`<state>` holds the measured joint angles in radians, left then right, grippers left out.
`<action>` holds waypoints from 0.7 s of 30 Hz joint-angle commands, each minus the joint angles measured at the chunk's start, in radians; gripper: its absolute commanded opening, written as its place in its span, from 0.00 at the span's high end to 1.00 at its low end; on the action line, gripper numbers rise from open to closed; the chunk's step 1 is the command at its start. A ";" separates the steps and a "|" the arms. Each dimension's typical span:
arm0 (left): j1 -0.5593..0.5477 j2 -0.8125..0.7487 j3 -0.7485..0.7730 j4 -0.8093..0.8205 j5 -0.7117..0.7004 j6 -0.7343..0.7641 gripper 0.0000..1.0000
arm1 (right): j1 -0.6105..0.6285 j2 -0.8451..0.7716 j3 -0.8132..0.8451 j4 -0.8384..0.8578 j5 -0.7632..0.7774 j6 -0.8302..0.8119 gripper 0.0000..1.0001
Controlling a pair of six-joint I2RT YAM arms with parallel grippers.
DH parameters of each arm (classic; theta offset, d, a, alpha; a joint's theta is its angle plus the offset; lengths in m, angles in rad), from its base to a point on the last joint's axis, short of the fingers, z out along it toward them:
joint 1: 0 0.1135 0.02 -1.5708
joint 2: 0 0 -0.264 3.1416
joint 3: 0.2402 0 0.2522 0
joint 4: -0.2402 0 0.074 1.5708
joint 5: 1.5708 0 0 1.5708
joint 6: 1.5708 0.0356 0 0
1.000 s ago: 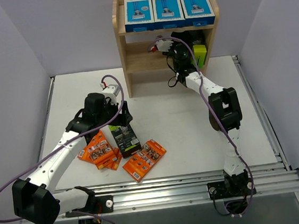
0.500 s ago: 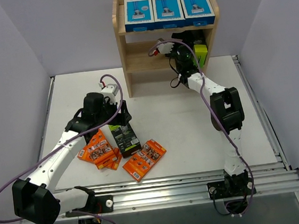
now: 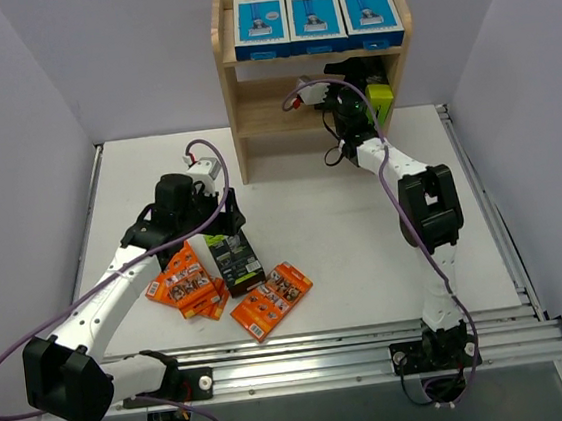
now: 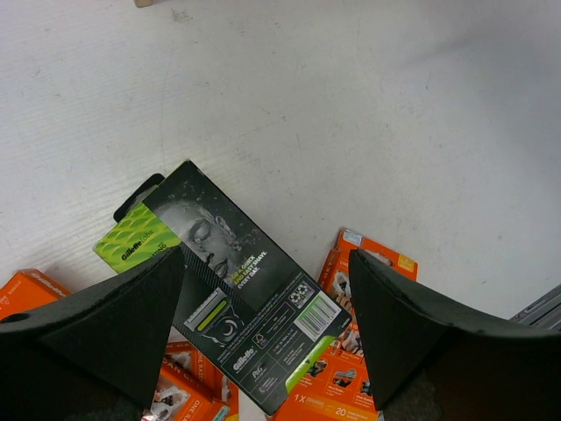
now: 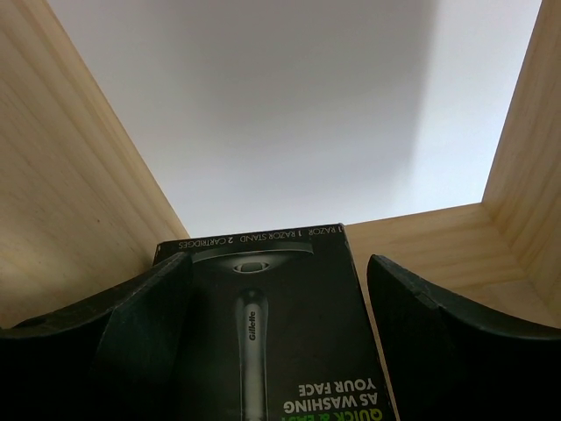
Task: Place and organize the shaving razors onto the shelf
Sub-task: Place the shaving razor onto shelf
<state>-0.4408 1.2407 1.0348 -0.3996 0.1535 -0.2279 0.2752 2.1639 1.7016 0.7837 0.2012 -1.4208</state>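
Right claw (image 5: 276, 260) pushed 1 black-and-lime box (image 5: 263, 298) deeper into the shelf (image 3: 230, 75), middle tier, right end. Jaws flanked it; couldn't tell if it still gripped. Left claw (image 4: 267, 256) hung open over the 2nd black box (image 4: 250, 303) on the counter (image 3: 310, 202), likely next.

Left arm (image 3: 117, 278): reaches forward and inward from its base, elbow low, wrist pitched down. Left gripper (image 4: 267, 256): jaws wide apart, nothing between them.

Right arm (image 3: 421, 206): elbow raised, forearm stretched far forward. Right gripper (image 5: 279, 259): held level, jaws spread.
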 commanded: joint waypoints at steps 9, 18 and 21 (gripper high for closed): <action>0.013 -0.004 0.047 0.028 0.014 -0.001 0.15 | -0.037 -0.010 -0.097 -0.110 0.037 -0.055 0.19; 0.013 -0.014 0.045 0.028 0.014 -0.001 0.15 | -0.033 -0.004 -0.143 -0.097 0.046 -0.122 0.15; 0.014 -0.015 0.045 0.028 0.015 -0.001 0.15 | -0.022 -0.006 -0.148 -0.077 0.049 -0.121 0.14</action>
<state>-0.4347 1.2407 1.0348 -0.3996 0.1543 -0.2283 0.2745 2.1334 1.6222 0.8616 0.1753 -1.5276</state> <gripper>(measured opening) 0.848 0.850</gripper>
